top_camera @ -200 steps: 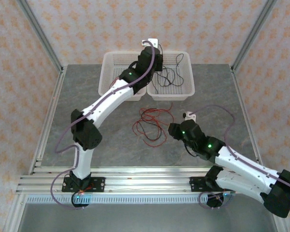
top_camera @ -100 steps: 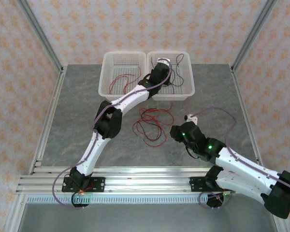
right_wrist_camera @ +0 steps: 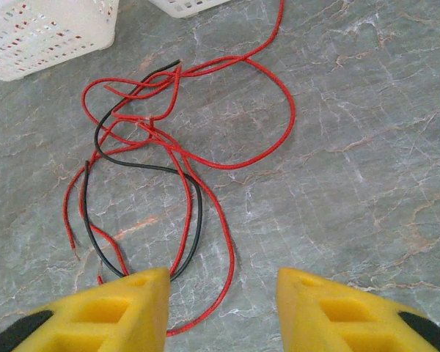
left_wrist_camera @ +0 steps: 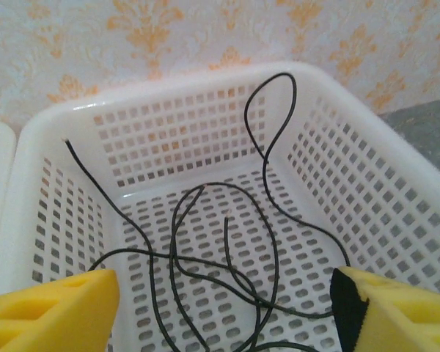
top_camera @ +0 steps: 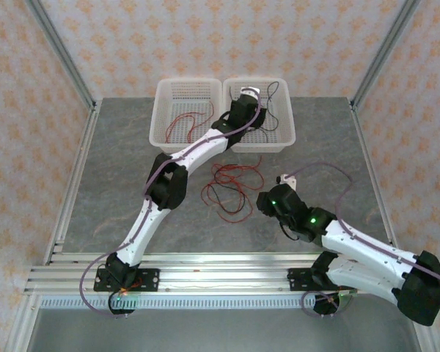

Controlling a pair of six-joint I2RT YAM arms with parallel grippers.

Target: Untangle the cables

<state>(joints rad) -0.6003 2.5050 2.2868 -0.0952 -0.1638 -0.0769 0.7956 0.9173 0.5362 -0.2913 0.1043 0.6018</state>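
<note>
A tangle of red and black cables lies on the grey table in front of the baskets. In the right wrist view its red loops cross a black strand. My right gripper hovers open at the tangle's near right side, with one red strand running between the yellow fingers. More black cables lie loose in the right basket. My left gripper hangs open above them, holding nothing. A red cable rests in the left basket.
The two white perforated baskets stand side by side at the back of the table, the right basket's rim toward the right. Metal frame posts rise at both sides. Bare grey tabletop lies right of the tangle.
The left arm has come down and swung right, from above the gap between the baskets to over the right basket. The right gripper has barely moved.
</note>
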